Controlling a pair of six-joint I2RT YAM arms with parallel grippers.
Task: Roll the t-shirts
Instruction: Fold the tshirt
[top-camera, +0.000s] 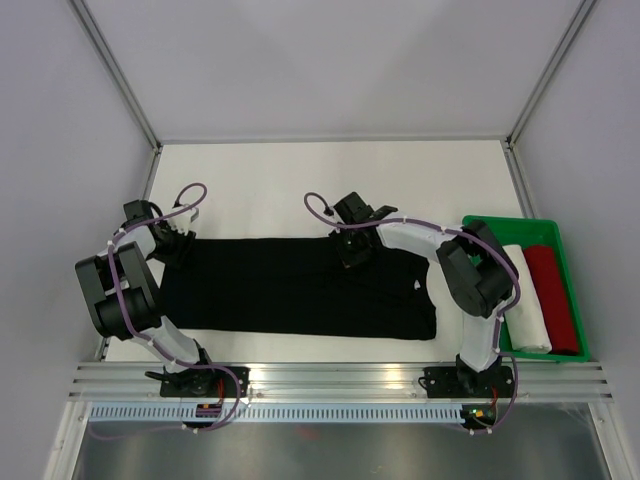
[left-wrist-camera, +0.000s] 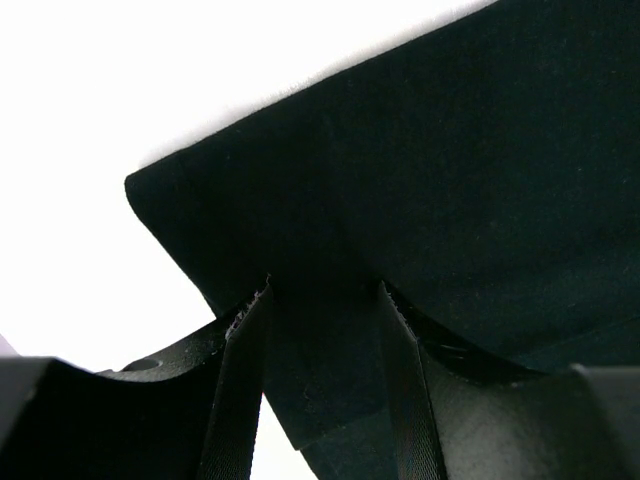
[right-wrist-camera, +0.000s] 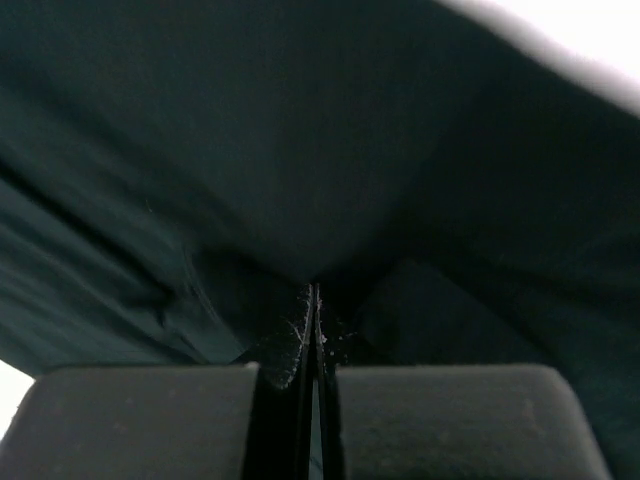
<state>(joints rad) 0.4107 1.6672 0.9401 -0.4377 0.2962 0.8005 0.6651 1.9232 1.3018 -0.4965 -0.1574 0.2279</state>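
The black short-sleeved cloth t-shirt (top-camera: 300, 290) lies spread flat across the white table (top-camera: 300, 180), nearer the front edge than the back edge, reaching from the left side almost to the green plastic bin (top-camera: 548, 228) at the right edge. In that bin sit a white cloth roll (top-camera: 525, 300) and a red cloth roll (top-camera: 556, 300), side by side and touching. The left gripper (left-wrist-camera: 325, 300) is at the shirt's far left corner, and its two fingers (left-wrist-camera: 240, 370) stand apart with the dark cloth lying between them; it is hard to tell if they really squeeze the cloth or only straddle it. The right gripper (right-wrist-camera: 313, 300) is a little in from the shirt's far edge, near the middle, and its fingers are pressed tight together, pinching a small fold of the black cloth that puckers toward the tips. The step in hand looks like taking hold of the cloth near the far edge, ready to fold or roll it. To do it well, both grippers should hold the same edge firmly and move together at the same height, so the cloth stays straight and does not bunch on one side. The shirt looks soft, thin and floppy, with a matte surface and a clean straight hem. It will sag and wrinkle easily, so a slow pull should help.
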